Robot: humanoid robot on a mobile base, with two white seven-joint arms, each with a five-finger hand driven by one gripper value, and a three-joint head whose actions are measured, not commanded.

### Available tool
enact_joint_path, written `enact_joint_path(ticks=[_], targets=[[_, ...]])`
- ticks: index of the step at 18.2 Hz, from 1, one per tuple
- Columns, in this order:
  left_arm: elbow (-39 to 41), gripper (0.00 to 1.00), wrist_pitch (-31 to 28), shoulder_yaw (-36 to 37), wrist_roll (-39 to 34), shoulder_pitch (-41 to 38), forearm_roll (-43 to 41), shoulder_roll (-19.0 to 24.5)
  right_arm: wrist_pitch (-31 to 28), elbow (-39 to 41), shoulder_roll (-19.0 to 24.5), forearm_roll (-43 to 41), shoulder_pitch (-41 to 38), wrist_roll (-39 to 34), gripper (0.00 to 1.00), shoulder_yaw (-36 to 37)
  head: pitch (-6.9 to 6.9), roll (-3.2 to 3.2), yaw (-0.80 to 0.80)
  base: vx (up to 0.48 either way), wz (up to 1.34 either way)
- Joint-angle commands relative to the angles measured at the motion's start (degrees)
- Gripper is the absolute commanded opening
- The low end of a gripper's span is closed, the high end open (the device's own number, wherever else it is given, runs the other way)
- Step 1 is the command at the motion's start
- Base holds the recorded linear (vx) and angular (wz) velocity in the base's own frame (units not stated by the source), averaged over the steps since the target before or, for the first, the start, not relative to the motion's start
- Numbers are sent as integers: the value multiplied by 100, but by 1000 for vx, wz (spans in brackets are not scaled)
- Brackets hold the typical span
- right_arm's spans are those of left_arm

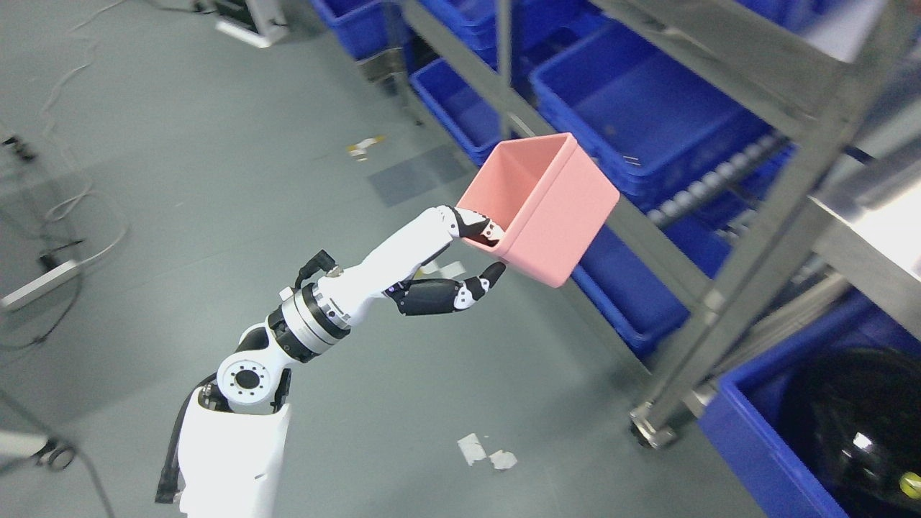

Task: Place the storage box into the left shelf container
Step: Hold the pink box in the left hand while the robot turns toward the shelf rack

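From the head camera I observe my left hand (460, 262) extended up and to the right from the lower left of the frame, grasping the pink storage box (547, 208) by its near lower wall. Several fingers (478, 226) hook over the rim into the box interior, and the thumb (482, 282) presses against the outside of that same wall from below, so the box is pinched between them. The box is held clear of the floor (216, 165), tilted so that its open mouth faces up and toward the left of the picture, and its interior shows nothing inside. It sits just in front of the metal shelf rack (755, 259), overlapping the slanted front rail, with its far corner near a blue shelf container (647, 108) on the upper level. I cannot tell whether the box touches the rail. Further blue bins (640, 309) occupy the lower level behind and beneath the box. Scraps of white tape (486, 452) lie on the grey floor below, and loose cables (65, 208) run along the left side. My right arm is not visible.
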State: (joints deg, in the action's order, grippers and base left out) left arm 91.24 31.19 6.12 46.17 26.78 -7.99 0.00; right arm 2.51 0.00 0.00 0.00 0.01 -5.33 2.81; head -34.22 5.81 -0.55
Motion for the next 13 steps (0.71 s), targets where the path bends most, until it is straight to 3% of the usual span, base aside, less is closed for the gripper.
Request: enact_joint_path(ticks=[1,7,13], targets=[[7,1,45,3,6,-191,-1,100,3,100,-100,-18,-150,-1023,100,0,0,0,0,105,1284],[-1,1,142,-32,6,-464,-1,100,3,100,-100,-18,-150,-1023,100,0,0,0,0,204,1035],[-1,1,186,-59,6,-657,-1,100,3,100,-100,-18,-150,-1023,100,0,0,0,0,318,515]])
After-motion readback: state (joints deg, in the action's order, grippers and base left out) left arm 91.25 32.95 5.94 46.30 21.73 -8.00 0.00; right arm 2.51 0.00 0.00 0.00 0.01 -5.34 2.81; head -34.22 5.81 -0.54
